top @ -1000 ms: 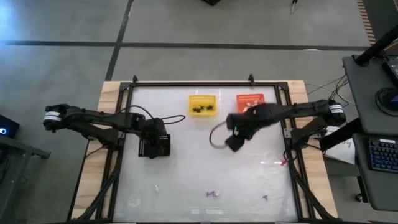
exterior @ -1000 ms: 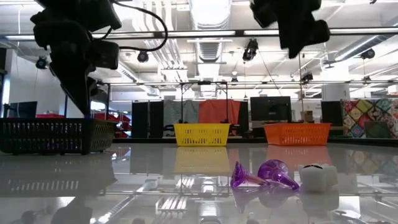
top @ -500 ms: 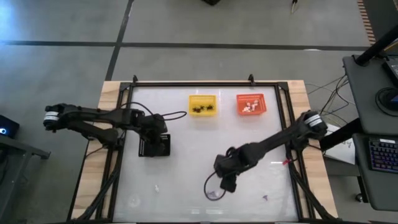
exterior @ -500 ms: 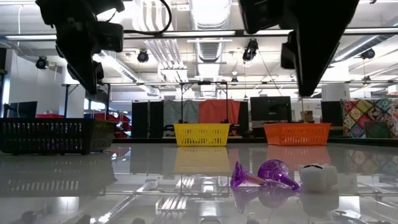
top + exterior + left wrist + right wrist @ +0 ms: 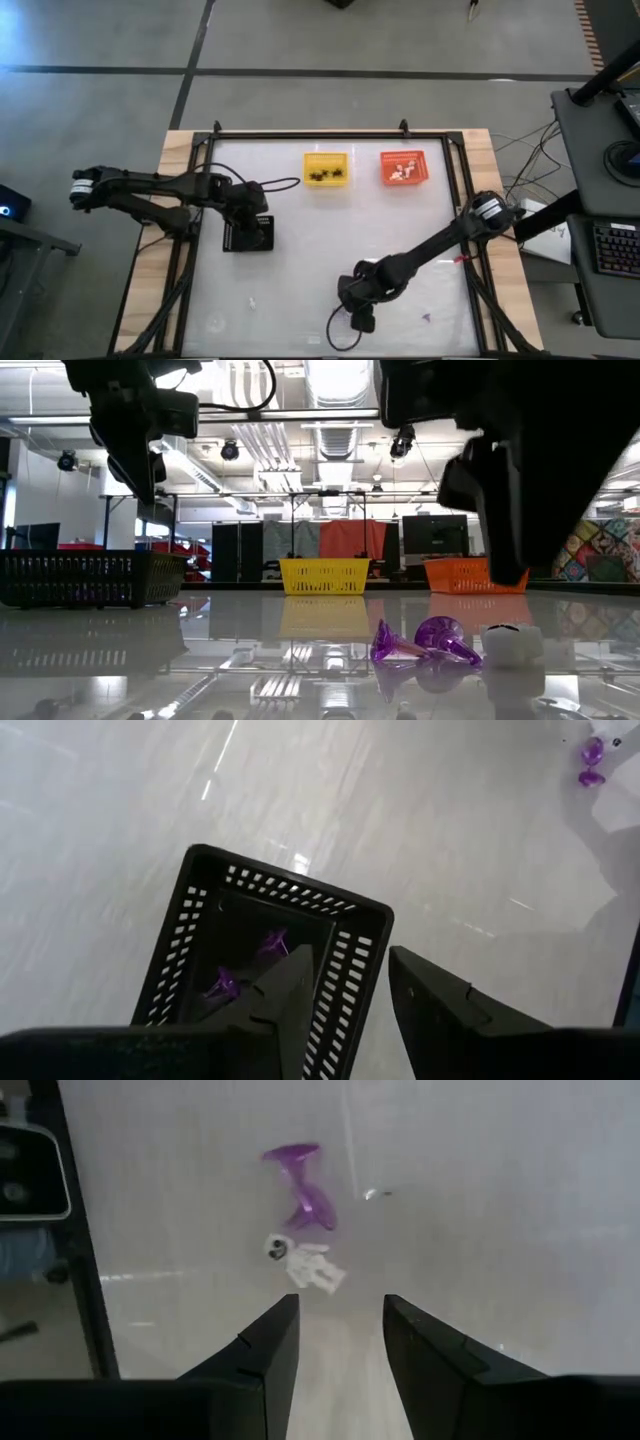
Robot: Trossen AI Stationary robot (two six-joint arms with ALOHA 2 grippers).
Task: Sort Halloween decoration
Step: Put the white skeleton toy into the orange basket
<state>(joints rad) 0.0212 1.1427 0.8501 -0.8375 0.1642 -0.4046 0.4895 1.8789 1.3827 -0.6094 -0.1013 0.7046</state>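
surface: glossy white table (image 5: pixel 300 220) | room: open workshop | left pincer (image 5: pixel 345 995), right pincer (image 5: pixel 340 1345): both parted, empty

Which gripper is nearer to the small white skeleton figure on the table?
The right gripper: it hovers just before the small white skeleton figure. The left gripper is far away, over the black plastic basket.
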